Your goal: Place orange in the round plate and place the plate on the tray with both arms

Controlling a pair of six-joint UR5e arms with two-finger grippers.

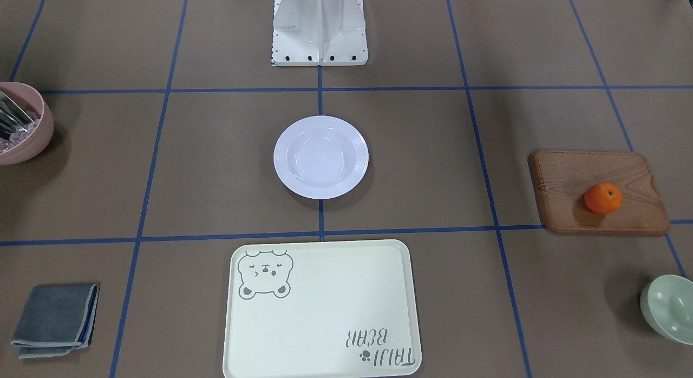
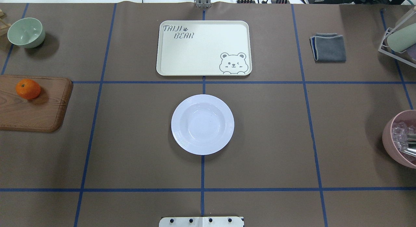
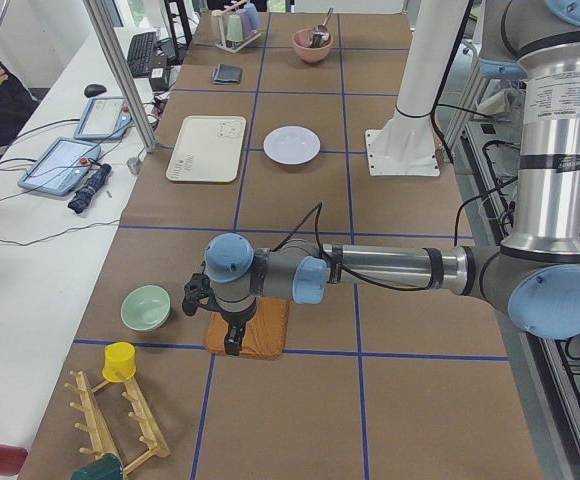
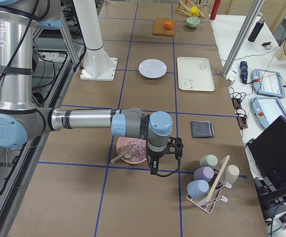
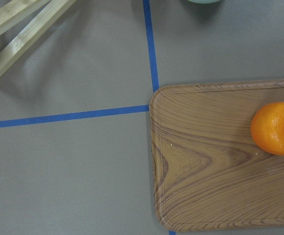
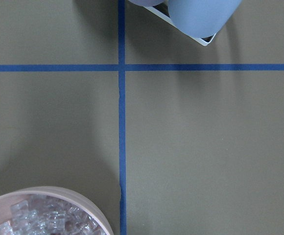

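The orange (image 1: 602,197) (image 2: 28,88) (image 5: 276,128) lies on a brown wooden board (image 1: 563,177) at the table's left end. The round plate (image 1: 321,156) (image 2: 202,124) sits empty at the table's centre, just in front of the cream tray (image 1: 325,313) (image 2: 204,48), which is also empty. My left gripper (image 3: 232,340) hangs over the board, pointing down. Far off, my right gripper (image 4: 155,170) hovers beside the pink bowl (image 4: 131,150). Both grippers show only in the side views, and they are open.
A pale green bowl (image 2: 26,32) stands beyond the board. The pink bowl (image 2: 399,139) holds clear pieces and a metal utensil. A folded grey cloth (image 2: 328,47) lies right of the tray. A cup rack (image 4: 209,182) and a wooden peg rack (image 3: 120,420) stand at the table's ends.
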